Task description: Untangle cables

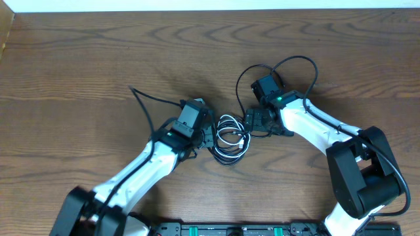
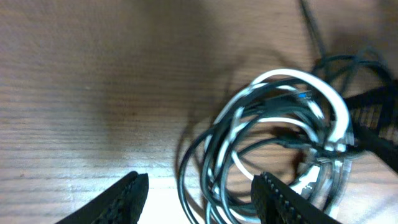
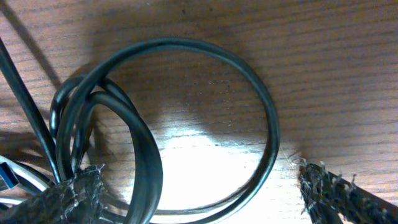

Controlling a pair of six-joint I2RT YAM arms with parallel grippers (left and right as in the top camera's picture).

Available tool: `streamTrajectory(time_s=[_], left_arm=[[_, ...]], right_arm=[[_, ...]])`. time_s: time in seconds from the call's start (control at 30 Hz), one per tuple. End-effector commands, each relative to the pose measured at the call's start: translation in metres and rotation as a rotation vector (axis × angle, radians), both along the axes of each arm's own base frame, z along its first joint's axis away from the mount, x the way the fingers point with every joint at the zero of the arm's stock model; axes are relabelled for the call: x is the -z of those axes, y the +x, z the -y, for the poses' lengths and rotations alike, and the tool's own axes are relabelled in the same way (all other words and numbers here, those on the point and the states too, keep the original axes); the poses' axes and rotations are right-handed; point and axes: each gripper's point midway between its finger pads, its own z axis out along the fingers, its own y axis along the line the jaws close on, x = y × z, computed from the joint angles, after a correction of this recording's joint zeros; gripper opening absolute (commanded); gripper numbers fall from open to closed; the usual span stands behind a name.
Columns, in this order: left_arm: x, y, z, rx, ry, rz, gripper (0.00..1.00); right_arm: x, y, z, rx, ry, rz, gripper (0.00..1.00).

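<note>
Overhead, frame centre — black cable (image 1: pixel 225 160) and white cable (image 1: pixel 228 120) coil tangled between left gripper (image 1: pixel 209 136) and right gripper (image 1: pixel 252 123) — both jaws open.

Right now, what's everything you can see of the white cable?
The white cable is thin and glossy, like plastic-coated cord. It lies on the wooden table, coiled in a few round loops, between the left gripper and the right gripper, both open and not holding it. The black cable winds through its loops, touching it in many places. A small blue spot shows among the strands; plug ends are hard to make out.
</note>
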Motion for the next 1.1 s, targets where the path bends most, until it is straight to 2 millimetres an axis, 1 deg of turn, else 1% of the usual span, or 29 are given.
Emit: streamTrajectory(time_s=[0.0,0.03,0.2,0.3,0.37,0.53,0.7,0.73,0.8,0.87,1.0,1.07], left_arm=[[0.022,0.000,-0.003,-0.075,0.006,-0.066,0.59],[0.029,0.000,-0.002,-0.084,0.007,-0.082,0.59],[0.044,0.000,-0.002,-0.083,0.021,-0.106,0.58],[0.046,-0.001,-0.002,-0.083,0.025,-0.111,0.57],[0.046,-0.001,-0.002,-0.083,0.025,-0.110,0.54],[0.046,-0.002,-0.003,-0.083,0.027,-0.115,0.54],[0.053,-0.018,-0.012,-0.084,0.072,-0.186,0.54],[0.053,-0.018,-0.012,-0.084,0.072,-0.186,0.54],[0.052,-0.013,-0.010,-0.085,0.060,-0.165,0.54],[0.050,-0.009,-0.008,-0.085,0.050,-0.149,0.54],[0.049,-0.008,-0.007,-0.085,0.045,-0.142,0.54],[0.049,-0.008,-0.007,-0.085,0.046,-0.143,0.54]], right_arm=[[0.002,-0.006,-0.008,-0.015,0.006,-0.011,0.99],[0.002,-0.006,-0.008,-0.016,0.006,-0.011,0.99],[0.002,-0.007,-0.009,-0.018,0.006,-0.012,0.99],[0.002,-0.007,-0.009,-0.018,0.006,-0.013,0.99],[0.002,-0.007,-0.010,-0.019,0.011,-0.016,0.99],[0.000,-0.010,-0.025,-0.038,0.096,-0.039,0.99],[0.000,-0.008,-0.024,-0.053,0.088,-0.029,0.99],[-0.001,-0.007,-0.024,-0.052,0.090,-0.027,0.99],[-0.008,-0.004,-0.026,-0.050,0.105,-0.022,0.95],[-0.019,0.000,-0.027,-0.046,0.111,-0.014,0.94],[-0.048,0.006,-0.028,-0.089,0.113,0.013,0.96],[-0.061,0.010,-0.028,-0.093,0.120,0.039,0.99]])
